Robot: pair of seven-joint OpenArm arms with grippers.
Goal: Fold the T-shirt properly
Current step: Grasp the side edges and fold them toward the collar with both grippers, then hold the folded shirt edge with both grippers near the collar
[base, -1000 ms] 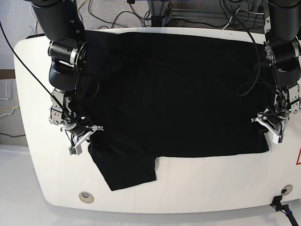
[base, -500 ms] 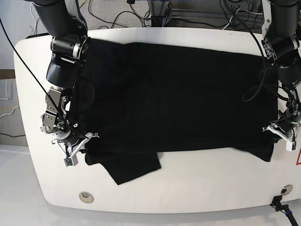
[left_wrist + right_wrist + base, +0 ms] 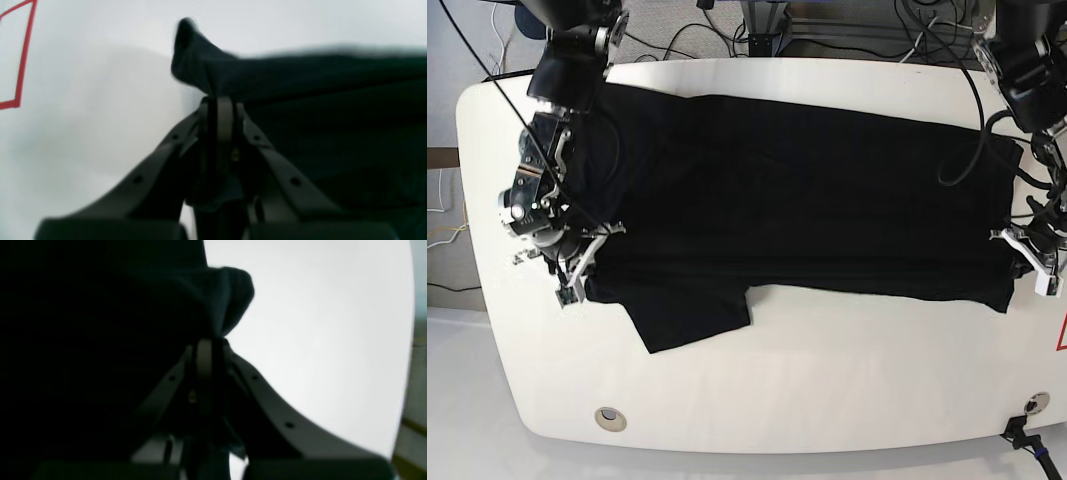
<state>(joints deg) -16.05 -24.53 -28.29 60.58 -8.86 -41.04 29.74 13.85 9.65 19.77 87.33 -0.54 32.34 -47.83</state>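
Both claws are clamped on black cloth. From its wrist camera, the left gripper [image 3: 218, 103] has its dark fingers [image 3: 225, 120] pressed together on a bunched corner of the large plain black short-sleeved cloth T-shirt [image 3: 797, 210], with a small tuft of fabric poking up past the tips. The right gripper [image 3: 208, 343] likewise has its jaws together on a rounded fold of the same shirt, which fills the left half of that wrist view.

In the base view the T-shirt lies spread wide across the white rounded tabletop [image 3: 827, 400], stretched between the two grippers. The left gripper [image 3: 1027, 250] holds the shirt's edge at the picture's right side, near the table's rim. The right gripper [image 3: 572, 265] holds the edge at the picture's left side. One sleeve [image 3: 692, 315] hangs out from the near edge of the shirt, lying flat on the table and pointing toward the camera.

A small round metal fitting [image 3: 608, 416] sits in the tabletop near the front left corner. Part of a red outline marking [image 3: 1061, 335] shows at the far right edge.
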